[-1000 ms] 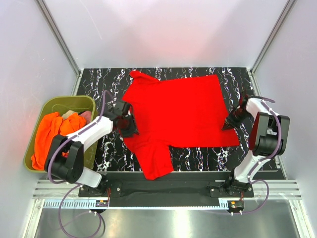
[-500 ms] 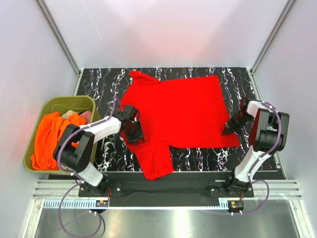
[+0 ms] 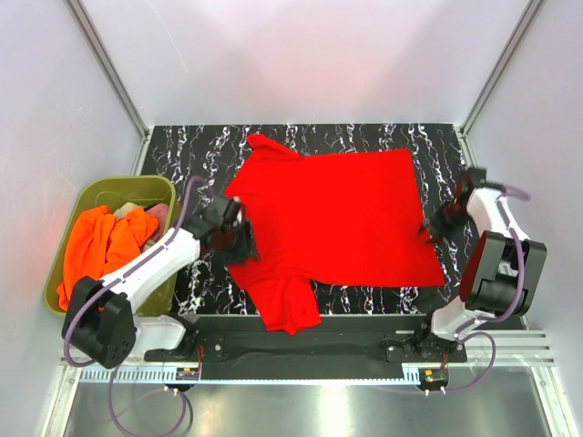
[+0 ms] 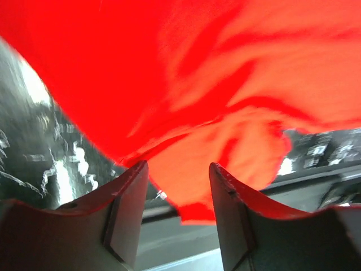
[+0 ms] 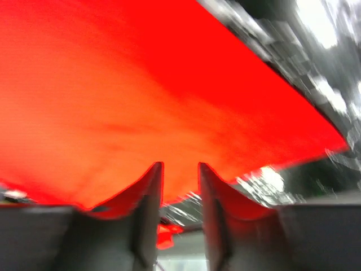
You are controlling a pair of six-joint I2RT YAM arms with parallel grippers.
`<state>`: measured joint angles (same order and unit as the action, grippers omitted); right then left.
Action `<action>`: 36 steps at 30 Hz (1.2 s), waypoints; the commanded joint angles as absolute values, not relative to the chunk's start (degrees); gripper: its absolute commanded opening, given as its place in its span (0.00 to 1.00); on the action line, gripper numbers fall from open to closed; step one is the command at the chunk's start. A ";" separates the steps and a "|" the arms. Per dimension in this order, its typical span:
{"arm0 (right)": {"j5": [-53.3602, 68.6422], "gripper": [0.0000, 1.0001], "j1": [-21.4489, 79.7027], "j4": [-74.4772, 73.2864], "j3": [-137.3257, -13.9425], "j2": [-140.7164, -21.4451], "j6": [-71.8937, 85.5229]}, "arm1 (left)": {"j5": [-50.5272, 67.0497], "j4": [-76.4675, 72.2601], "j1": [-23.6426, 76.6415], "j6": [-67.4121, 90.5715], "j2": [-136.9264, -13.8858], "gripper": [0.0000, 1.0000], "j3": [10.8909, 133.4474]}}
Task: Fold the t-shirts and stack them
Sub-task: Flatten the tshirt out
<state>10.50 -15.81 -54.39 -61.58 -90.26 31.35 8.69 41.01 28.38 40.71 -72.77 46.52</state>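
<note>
The red t-shirt (image 3: 337, 218) lies spread flat on the bench (image 3: 364, 137). Its long axis runs side to side: neck and both sleeves at its left end, straight hem at its right end. One sleeve (image 3: 260, 146) points to the far side, and the other (image 3: 287, 305) is crumpled toward the near edge.

Your left arm (image 3: 146, 264) has its left jaws at the shirt's neck end, between the two sleeves. They stand apart, released, with red cloth lying just ahead of the tips and nothing pinched that I can see.

Your right arm (image 3: 492, 218) has its right jaws on the hem edge. They are parted by a narrow slit with the cloth edge right at the tips, and it is too blurred to say whether any fabric is caught.

Each arm has one short end of the shirt, so I'd judge the near sleeve is the left arm's job. It bunches just nearward of the left jaws.

The olive tub (image 3: 118, 187) to the shirt's left holds an orange shirt (image 3: 100, 246).
</note>
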 commanded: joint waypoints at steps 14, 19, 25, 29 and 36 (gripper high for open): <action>25.84 0.50 -11.43 -42.71 -94.39 -109.78 30.23 | 2.82 6.77 13.10 42.54 -120.19 0.42 96.48; 26.45 0.50 -11.43 -41.49 -91.85 -108.28 31.55 | 0.80 6.07 13.01 47.19 -129.88 0.40 107.22; 25.49 0.50 -11.43 -40.96 -90.53 -106.70 30.41 | 0.26 2.38 13.10 51.24 -133.67 0.33 107.14; 25.40 0.50 -11.51 -40.87 -90.09 -106.44 29.97 | -2.37 0.88 13.01 51.94 -135.09 0.36 107.31; 25.31 0.50 -11.69 -40.17 -87.98 -105.65 29.79 | -4.31 1.33 12.31 54.05 -137.63 0.39 107.93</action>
